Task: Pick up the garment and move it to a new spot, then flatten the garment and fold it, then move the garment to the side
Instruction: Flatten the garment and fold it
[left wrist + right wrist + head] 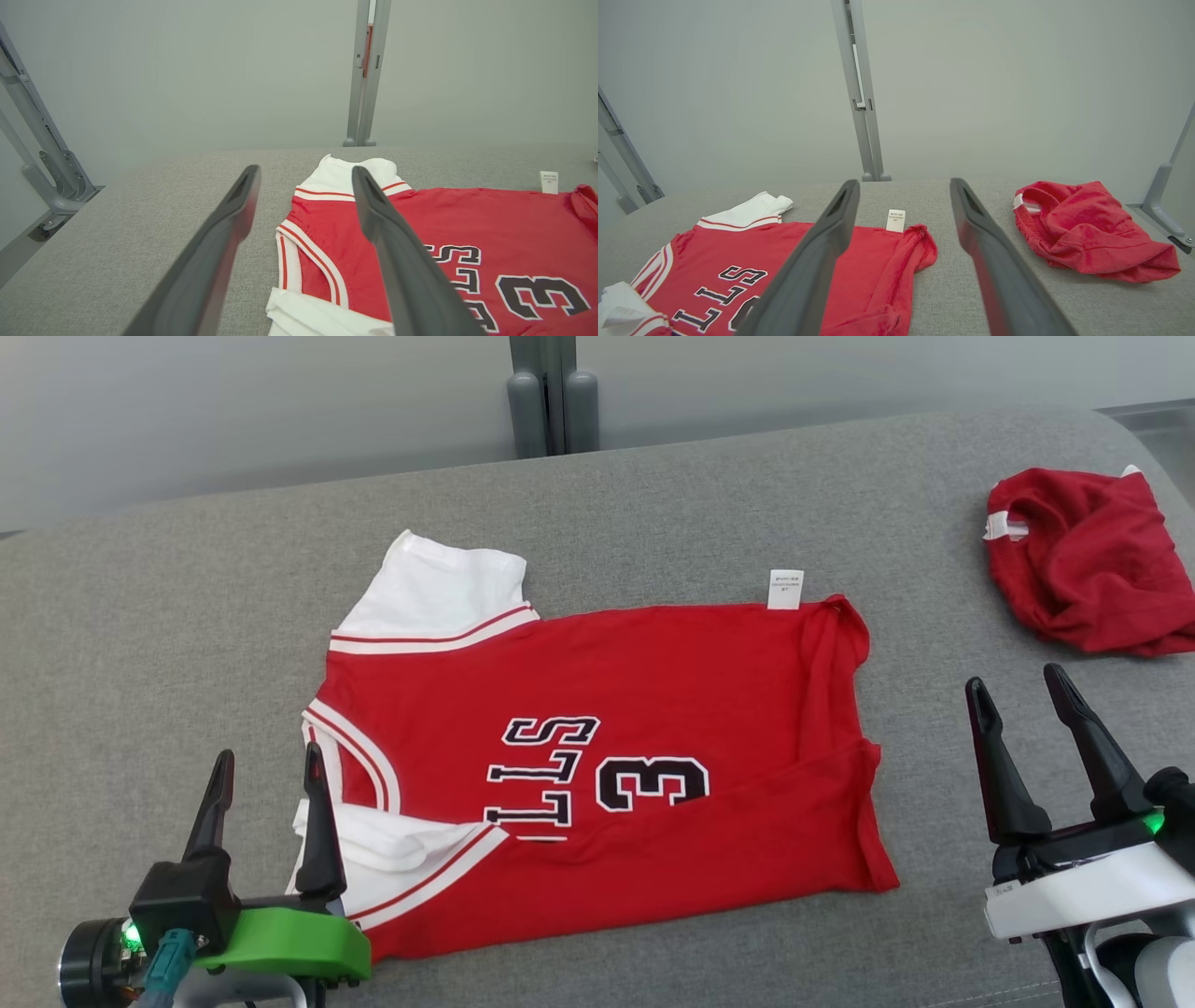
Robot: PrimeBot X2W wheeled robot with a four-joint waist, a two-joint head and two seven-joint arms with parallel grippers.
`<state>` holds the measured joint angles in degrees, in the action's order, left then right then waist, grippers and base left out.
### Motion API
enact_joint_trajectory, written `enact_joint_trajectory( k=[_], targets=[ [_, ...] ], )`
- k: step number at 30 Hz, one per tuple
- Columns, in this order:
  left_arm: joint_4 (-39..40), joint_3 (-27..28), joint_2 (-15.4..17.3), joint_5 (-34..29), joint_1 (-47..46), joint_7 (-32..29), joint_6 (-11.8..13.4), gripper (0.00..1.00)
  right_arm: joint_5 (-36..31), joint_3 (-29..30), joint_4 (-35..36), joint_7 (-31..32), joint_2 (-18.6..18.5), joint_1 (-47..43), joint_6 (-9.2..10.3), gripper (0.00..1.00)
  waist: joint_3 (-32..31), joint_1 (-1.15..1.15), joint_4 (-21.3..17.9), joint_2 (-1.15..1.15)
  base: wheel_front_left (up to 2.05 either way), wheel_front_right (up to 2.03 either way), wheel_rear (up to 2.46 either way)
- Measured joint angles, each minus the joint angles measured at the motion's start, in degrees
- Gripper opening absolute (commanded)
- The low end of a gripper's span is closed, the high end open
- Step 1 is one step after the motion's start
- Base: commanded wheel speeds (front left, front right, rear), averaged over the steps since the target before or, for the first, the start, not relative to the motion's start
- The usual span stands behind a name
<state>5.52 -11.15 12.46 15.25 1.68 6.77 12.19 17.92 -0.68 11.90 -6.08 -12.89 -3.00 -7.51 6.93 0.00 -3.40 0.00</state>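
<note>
Okay, the grey fabric-covered tabletop (187,616) carries everything. The red short-sleeved jersey with white sleeves and black lettering (653,691) lies spread at its middle, neck toward the robot's left and hem toward its right. It is mostly flat, but the near white sleeve is bunched and the hem side is wrinkled, yet flattening looks done and a first fold is made, near side over the front, by my read. A crumpled red cloth heap (1092,569) sits well apart at far right, likely parked off the work area. The left pincer (269,753) is at the jersey's near sleeve corner, contact unclear. The right pincer (1016,677) is off the hem, beside the cloth edge. Both have fingers spread wide and hold nothing, probably flanking the ends to work both together. A small white care label (785,589) sticks out at the far hem corner.
</note>
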Motion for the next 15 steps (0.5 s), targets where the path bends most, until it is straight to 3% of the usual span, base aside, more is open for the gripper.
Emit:
enact_joint_trajectory(
  k=[5,15],
  targets=[
    [-0.5,-0.9,0.7,-0.1,-3.7,-3.1,-0.8,1.00,0.1,0.8,1.1,0.5,0.3,0.2,0.00,1.00,1.7,0.00,0.0,0.00,0.00,0.00,0.00],
    [-15.5,-4.8,-1.4,3.2,-32.3,-14.1,-8.9,1.00,1.3,-0.6,2.2,0.4,-0.3,6.1,0.00,1.00,9.2,0.00,-0.4,0.00,0.00,0.00,0.00]
  ],
)
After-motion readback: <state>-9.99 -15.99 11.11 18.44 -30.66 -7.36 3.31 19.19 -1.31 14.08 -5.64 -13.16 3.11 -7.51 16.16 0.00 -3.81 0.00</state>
